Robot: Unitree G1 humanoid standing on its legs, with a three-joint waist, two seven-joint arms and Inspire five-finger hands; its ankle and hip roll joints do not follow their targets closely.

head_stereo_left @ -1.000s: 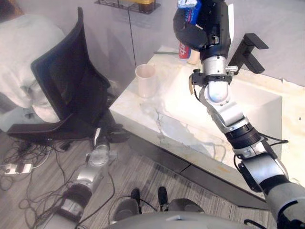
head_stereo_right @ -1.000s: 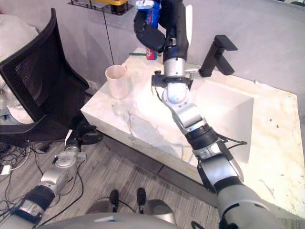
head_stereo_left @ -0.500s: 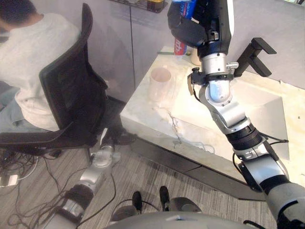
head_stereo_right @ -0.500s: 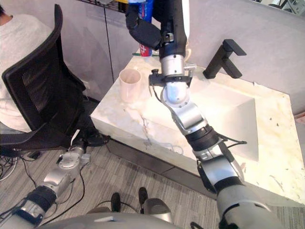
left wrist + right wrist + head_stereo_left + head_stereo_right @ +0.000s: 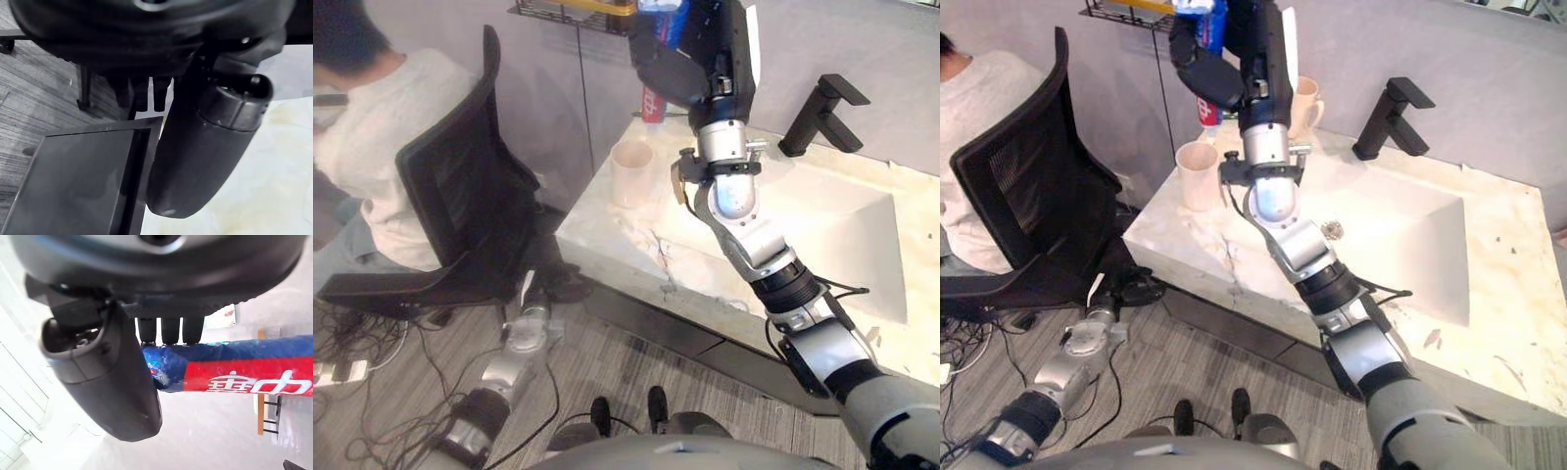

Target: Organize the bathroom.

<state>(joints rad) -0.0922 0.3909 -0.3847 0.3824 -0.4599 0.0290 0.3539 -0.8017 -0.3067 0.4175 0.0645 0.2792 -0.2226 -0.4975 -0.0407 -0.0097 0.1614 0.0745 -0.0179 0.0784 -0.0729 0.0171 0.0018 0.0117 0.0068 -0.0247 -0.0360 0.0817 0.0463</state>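
Observation:
My right hand (image 5: 690,54) is raised high above the back left of the marble counter (image 5: 626,230), shut on a blue and red toothpaste tube (image 5: 234,369). The tube stands roughly upright in the grip, its blue end (image 5: 1206,20) up near the wire wall shelf (image 5: 1126,10) and its red end (image 5: 1206,111) below the hand. A pink cup (image 5: 631,171) stands on the counter under the hand, apart from it. My left hand (image 5: 543,287) hangs by the counter's front left corner, fingers relaxed and holding nothing.
A beige mug (image 5: 1307,103) stands at the back of the counter. A black faucet (image 5: 822,113) rises behind the white basin (image 5: 1410,230). A person in a white shirt (image 5: 372,147) sits in a black office chair (image 5: 460,196) left of the counter.
My right hand has carried the tube to the left, closer to the wire shelf and over the pink cup. The camera view has also shifted. The left hand stays by the counter's corner.

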